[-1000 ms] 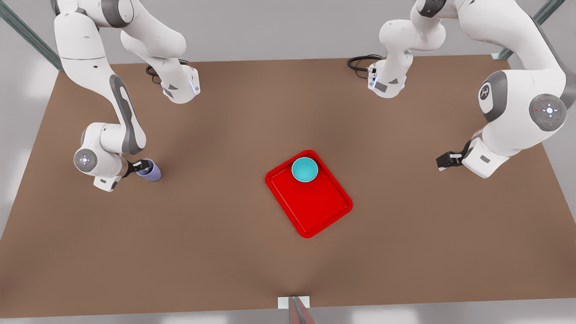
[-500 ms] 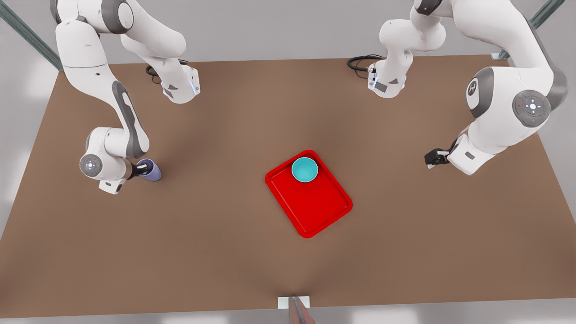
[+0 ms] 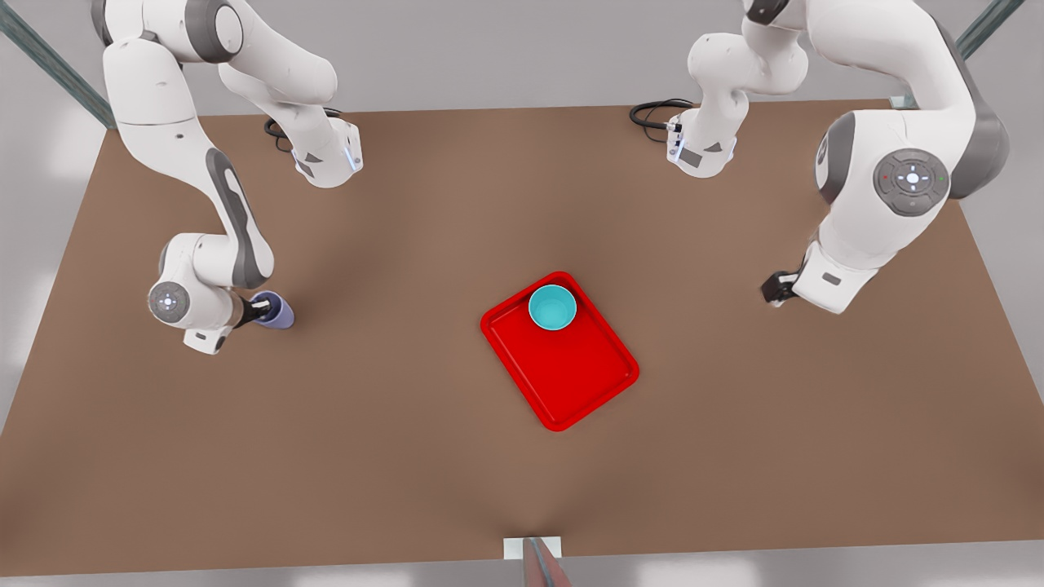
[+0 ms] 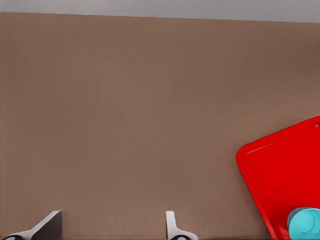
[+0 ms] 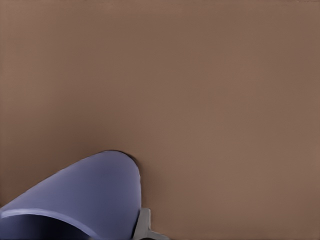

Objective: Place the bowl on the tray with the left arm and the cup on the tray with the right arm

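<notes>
The teal bowl (image 3: 552,307) sits inside the red tray (image 3: 571,375), at its far corner. In the left wrist view the tray (image 4: 280,170) and the bowl (image 4: 305,223) lie off to one side. My left gripper (image 3: 773,288) hangs open over bare table at the front view's right, with nothing between its fingers (image 4: 170,227). The lavender cup (image 3: 276,312) stands on the table at the front view's left, far from the tray. My right gripper (image 3: 259,307) is at the cup's rim. The cup's wall (image 5: 85,195) looms close in the right wrist view.
The brown table (image 3: 408,456) stretches wide between the cup and the tray. Both arm bases (image 3: 326,159) stand at the far edge, with black cables beside them. A small white bracket (image 3: 532,548) sits at the near edge.
The left arm swung toward the front view's left, carrying its open gripper a little closer to the tray. The right gripper shifted slightly in at the cup. Bowl and tray stayed put.
</notes>
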You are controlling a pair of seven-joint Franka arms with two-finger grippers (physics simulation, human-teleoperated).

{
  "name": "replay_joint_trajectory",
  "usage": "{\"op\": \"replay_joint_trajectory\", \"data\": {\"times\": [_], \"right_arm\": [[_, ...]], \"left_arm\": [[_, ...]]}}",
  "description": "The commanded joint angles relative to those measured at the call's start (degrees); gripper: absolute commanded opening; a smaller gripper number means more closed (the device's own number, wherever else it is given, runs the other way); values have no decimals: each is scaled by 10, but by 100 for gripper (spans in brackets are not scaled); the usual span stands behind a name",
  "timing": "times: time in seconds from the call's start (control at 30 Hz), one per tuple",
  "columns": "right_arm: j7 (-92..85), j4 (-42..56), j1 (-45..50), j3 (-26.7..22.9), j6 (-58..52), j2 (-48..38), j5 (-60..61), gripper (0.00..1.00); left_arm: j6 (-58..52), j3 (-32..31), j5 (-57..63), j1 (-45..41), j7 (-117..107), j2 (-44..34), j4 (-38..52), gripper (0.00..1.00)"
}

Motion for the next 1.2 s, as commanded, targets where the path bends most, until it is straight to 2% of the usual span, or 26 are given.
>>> {"op": "replay_joint_trajectory", "data": {"times": [0.0, 0.23, 0.37, 0.67, 0.73, 0.9, 0.97, 1.07, 1.17], "right_arm": [[2, 0, -1, 0, 0, 0, -4, 21], [2, 33, 3, 24, -19, -5, -3, 21], [4, 97, 11, 92, -30, 22, 4, 21], [35, 406, 280, 87, -77, 205, 74, 21], [47, 471, 365, 21, -98, 235, 126, 21], [69, 589, 517, -107, -124, 302, 239, 21], [90, 613, 537, -115, -130, 327, 250, 21], [125, 641, 595, -169, -124, 361, 280, 21], [131, 649, 597, -170, -124, 369, 280, 21]], "left_arm": [[0, -1, 7, -2, 0, 0, 0, 100], [-29, 2, -36, -1, -4, 2, -3, 100], [-31, 2, -37, -1, -5, 2, -2, 100], [-44, 3, -39, 10, -3, 2, 0, 100], [-44, 2, -39, 10, -3, 2, 0, 100], [-44, 2, -39, 10, -3, 2, 0, 100], [-45, 2, -39, 10, -3, 2, 0, 100], [-45, 1, -39, 10, -3, 2, 0, 100], [-44, 2, -39, 10, -3, 3, 0, 100]]}}
